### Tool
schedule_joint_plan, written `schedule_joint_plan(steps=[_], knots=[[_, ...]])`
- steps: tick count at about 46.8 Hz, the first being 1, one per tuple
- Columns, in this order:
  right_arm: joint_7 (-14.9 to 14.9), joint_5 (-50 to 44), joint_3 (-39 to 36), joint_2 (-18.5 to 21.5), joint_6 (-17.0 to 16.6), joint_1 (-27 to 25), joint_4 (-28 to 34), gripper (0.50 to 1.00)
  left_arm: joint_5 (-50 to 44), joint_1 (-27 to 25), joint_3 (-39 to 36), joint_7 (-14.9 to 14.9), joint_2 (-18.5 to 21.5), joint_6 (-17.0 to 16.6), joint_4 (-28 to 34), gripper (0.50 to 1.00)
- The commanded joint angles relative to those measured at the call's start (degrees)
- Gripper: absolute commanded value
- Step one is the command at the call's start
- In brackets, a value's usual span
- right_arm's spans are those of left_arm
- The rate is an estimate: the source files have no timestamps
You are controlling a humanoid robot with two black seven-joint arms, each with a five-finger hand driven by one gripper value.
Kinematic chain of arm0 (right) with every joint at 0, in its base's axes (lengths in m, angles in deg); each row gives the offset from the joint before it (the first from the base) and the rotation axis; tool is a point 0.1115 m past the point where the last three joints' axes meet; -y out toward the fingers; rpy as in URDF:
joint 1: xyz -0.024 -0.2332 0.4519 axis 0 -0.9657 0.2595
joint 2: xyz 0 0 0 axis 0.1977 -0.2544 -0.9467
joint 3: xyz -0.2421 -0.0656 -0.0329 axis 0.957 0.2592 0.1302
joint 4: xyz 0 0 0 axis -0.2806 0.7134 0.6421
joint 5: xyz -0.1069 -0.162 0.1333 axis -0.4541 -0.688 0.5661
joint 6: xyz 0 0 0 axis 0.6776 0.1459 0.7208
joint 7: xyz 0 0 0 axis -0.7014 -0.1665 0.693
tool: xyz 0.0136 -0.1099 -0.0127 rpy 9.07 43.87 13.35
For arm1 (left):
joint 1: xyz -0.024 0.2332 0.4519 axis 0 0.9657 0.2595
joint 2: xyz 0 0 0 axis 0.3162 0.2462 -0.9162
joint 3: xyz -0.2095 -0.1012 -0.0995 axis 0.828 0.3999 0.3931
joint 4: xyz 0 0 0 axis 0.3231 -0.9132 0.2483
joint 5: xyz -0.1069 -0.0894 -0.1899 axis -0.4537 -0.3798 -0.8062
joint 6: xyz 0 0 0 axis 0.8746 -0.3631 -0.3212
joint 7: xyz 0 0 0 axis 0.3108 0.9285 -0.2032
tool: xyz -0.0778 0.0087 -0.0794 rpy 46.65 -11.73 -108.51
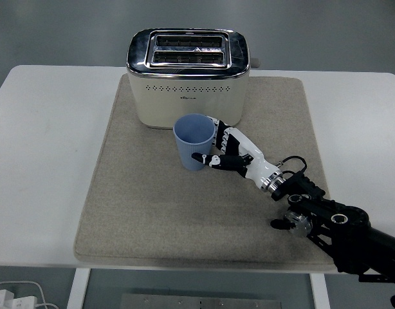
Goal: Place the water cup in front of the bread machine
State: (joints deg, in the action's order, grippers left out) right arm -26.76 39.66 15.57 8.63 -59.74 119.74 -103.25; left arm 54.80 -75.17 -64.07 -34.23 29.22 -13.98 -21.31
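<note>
The blue water cup (pixel 193 140) stands upright on the beige mat (pixel 139 206), just in front of the cream bread machine (pixel 188 77) with its chrome top. My right hand (pixel 217 149) comes in from the lower right and wraps the cup's right side. Its thumb lies across the cup's front and its fingers (pixel 222 131) curl around the back. The cup's base looks to be resting on the mat. My left arm does not show.
The mat covers the middle of the white table (pixel 43 148). My black right forearm (pixel 339 225) lies over the mat's near right corner. A white power strip (pixel 11 297) shows below the table at the bottom left.
</note>
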Motion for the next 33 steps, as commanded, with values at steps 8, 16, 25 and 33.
schedule_joint_plan(steps=[8,16,25,33], knots=[[0.0,0.17,-0.1,-0.87,-0.1,-0.09,0.0,0.928,0.09,0.0,-0.07,0.0,0.0,0.0,0.0,1.0],[0.0,0.26,-0.1,-1.74,-0.19,-0.18,-0.09,0.928,0.0,0.0,-0.07,0.0,0.0,0.0,0.0,1.0],[0.0,1.4,-0.1,-3.15,-1.24,-0.18,-0.09,0.928,0.0,0.0,0.01,0.0,0.0,0.0,-0.09,1.0],[0.0,1.93,-0.18,-4.82,-2.03,-0.18,-0.09,0.928,0.0,0.0,-0.07,0.0,0.0,0.0,-0.18,1.0]])
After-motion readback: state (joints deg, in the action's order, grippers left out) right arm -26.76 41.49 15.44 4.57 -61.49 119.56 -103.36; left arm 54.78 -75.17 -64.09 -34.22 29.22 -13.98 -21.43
